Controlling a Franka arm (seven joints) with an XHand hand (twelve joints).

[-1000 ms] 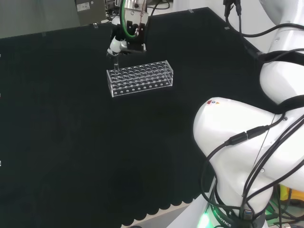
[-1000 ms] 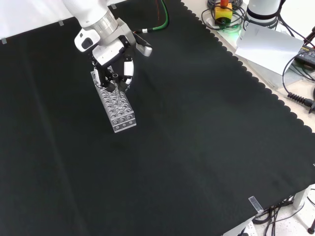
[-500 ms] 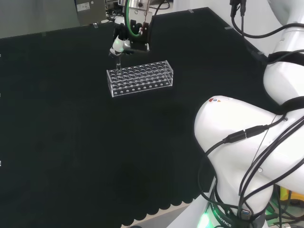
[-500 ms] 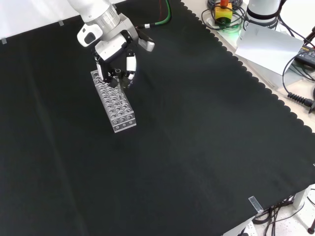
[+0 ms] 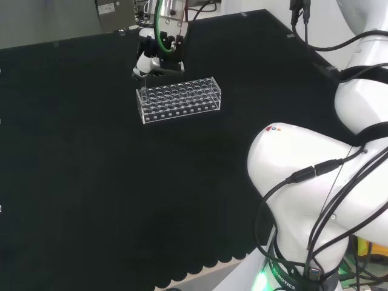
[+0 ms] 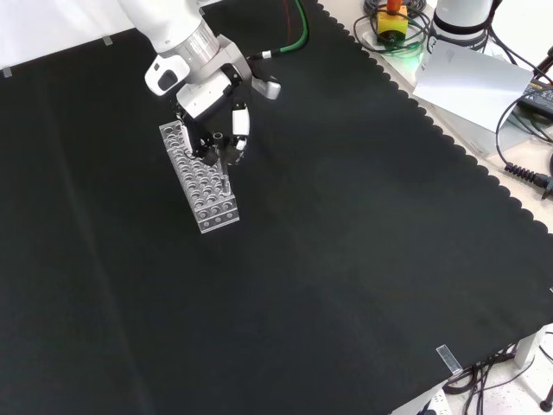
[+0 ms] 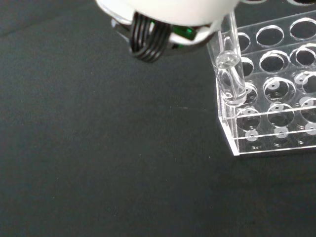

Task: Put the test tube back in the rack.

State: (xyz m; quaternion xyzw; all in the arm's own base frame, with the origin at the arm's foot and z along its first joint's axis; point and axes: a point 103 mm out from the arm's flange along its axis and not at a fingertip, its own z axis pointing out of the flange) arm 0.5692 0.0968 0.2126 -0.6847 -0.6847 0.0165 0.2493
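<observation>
Hand (image 6: 216, 130), black and white, at the end of the white arm, poised over one end of the clear plastic rack with rows of round holes (image 6: 200, 177). Front view: hand comes in from the top; its fingers (image 6: 239, 130) are curled downward around a slim clear glass test tube (image 6: 219, 154), which is pinched between them and hard to make out against the rack. Rack lies lengthwise on the black cloth (image 6: 346, 259), one short end far, the other near; the hand sits above the far half, toward its right edge.

Head view: hand (image 5: 159, 57) is above the far left corner of the rack (image 5: 179, 99), with the white fingertips (image 5: 143, 63) pointing down just over the rack's top plate. Tube itself cannot be picked out here.

Wrist view: the tube (image 7: 231, 74) is upright to slightly tilted, its rounded bottom resting at or in a hole in the end column of the rack (image 7: 276, 113), second row from the rack's edge. Whether the bottom has passed through the top plate is unclear. Upper part of the tube runs up under the blurred white part of the hand (image 7: 168, 7). Neighbouring holes appear vacant. Cloth (image 7: 98, 148) beside the rack is bare.
</observation>
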